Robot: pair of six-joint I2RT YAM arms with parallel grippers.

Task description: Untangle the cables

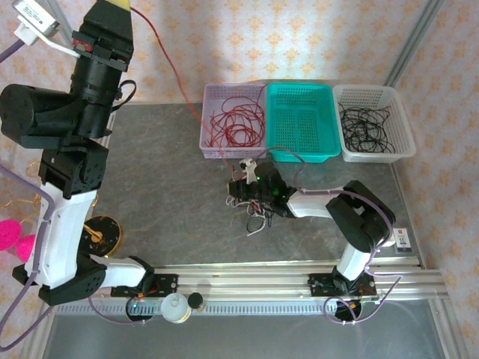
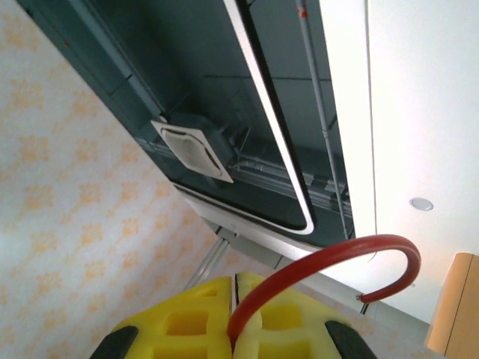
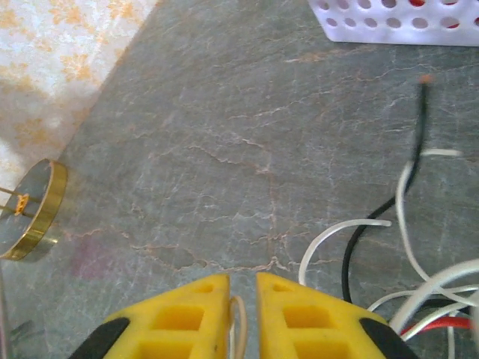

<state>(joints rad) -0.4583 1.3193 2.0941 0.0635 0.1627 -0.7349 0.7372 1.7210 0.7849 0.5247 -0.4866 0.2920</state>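
Pale wallpaper (image 1: 299, 37) with an orange flower pattern covers the walls behind and beside a grey, marble-veined tabletop (image 1: 172, 164). A silver metal rail (image 1: 262, 273) runs along its near edge. Overhead, a white ceiling (image 2: 419, 90) carries a round recessed lamp (image 2: 421, 203). Beside it is a dark panel (image 2: 150, 60) with a square vent (image 2: 193, 149) and a long bright light strip (image 2: 273, 127).

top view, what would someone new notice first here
Probably the left gripper raised high at the top left, pinching a red cable that stretches down toward the baskets. Next come three baskets along the far edge: the lilac basket with red cables, the teal basket looking empty, and the white basket with black cables. Mid-table, the right gripper hovers low over a white and black tangle.
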